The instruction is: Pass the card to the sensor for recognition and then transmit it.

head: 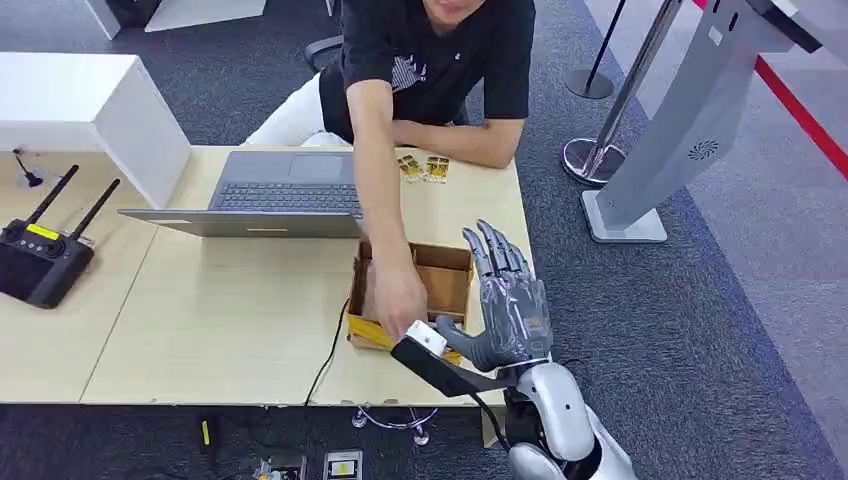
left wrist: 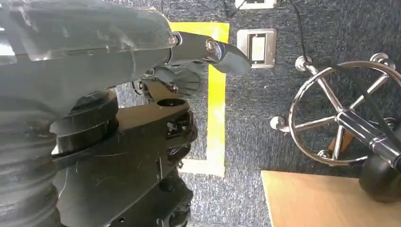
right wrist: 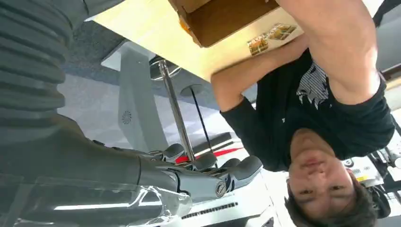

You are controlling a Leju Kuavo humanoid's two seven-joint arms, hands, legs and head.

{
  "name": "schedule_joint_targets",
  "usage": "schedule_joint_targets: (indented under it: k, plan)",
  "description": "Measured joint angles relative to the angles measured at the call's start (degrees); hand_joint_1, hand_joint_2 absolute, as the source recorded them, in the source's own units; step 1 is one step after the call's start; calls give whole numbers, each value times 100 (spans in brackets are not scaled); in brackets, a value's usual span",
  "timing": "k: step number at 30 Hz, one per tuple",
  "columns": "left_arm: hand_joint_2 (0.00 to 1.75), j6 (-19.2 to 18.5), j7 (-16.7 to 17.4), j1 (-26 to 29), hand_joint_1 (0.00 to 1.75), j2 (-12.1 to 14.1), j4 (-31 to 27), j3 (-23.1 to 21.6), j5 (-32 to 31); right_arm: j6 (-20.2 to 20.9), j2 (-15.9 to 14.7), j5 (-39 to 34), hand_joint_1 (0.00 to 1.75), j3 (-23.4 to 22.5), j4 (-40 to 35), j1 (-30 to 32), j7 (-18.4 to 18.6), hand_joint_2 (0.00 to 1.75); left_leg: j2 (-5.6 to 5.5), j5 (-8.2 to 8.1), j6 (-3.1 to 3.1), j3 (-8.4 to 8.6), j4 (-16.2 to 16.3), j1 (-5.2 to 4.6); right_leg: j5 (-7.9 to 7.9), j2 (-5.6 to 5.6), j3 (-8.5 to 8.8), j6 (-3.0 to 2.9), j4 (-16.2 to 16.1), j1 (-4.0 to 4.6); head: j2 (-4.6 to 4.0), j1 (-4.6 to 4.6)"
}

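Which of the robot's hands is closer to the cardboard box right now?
Right. The right hand is raised, fingers spread, beside the box at the table edge. The left hand hangs low over the carpet, below the tabletop.

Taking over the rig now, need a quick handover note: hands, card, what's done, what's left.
Right hand: raised beside the cardboard box at the desk's right end, fingers spread, holding nothing.
Left hand: hanging below desk level over the floor, holding nothing as far as can be seen.
Card: I cannot pick one out. A person's hand is reaching into the box, which may hold it.
Sensor: not identifiable with confidence in these views.
Done: nothing visible; no card in either hand.
Left: get the card, present it to the sensor, then pass it on.
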Motion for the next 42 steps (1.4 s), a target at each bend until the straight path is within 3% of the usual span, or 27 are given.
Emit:
schedule_joint_targets:
  k: [42]
  plan:
    - [175, -70, -127, 103, 0, 9, 0, -6, 114, 116, -46, -9, 0, -74, -254, 174, 105, 175, 0, 0, 0, 0, 0, 0, 0, 0, 0, 0, 0, 0, 0, 0]
